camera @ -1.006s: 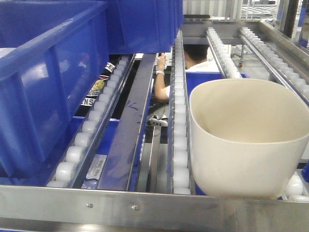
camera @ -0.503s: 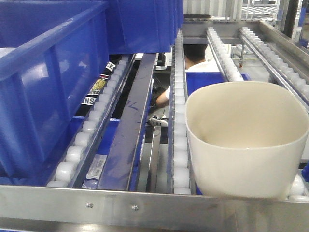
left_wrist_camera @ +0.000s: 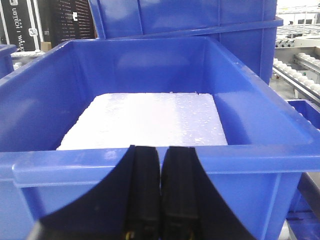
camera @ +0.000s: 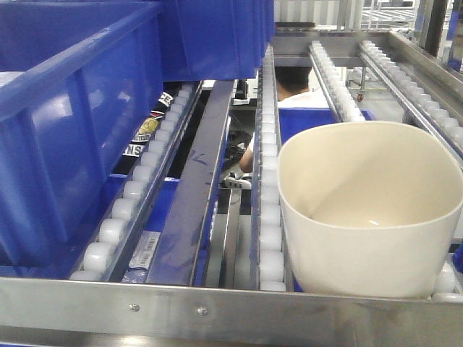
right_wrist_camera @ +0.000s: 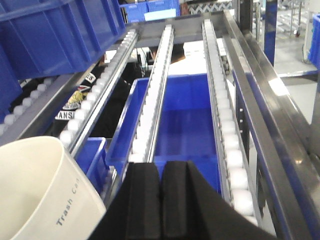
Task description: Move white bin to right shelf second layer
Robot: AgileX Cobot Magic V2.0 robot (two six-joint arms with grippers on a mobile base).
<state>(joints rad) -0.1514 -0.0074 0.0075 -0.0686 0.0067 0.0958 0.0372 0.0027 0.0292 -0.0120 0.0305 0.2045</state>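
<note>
Since a second ago, bin (camera: 370, 210) has shifted slightly left and nearer the front lip (camera: 217, 311); barely any change over the last half second. Person (camera: 289, 83) seen below through the rails has pulled the arm back.

Bin sits upright on the roller rails (camera: 269, 181) of the shelf tier, base just behind the lip. Right wrist view: bin (right_wrist_camera: 42, 190) lies left of the right claw (right_wrist_camera: 161, 200), apart from it; "Trash Can" printed on its wall. Right claw pressed closed, holding nothing.

Left claw (left_wrist_camera: 160, 190) also closed, empty, in front of a blue crate (left_wrist_camera: 150, 165) with white foam (left_wrist_camera: 145, 120) inside.
</note>
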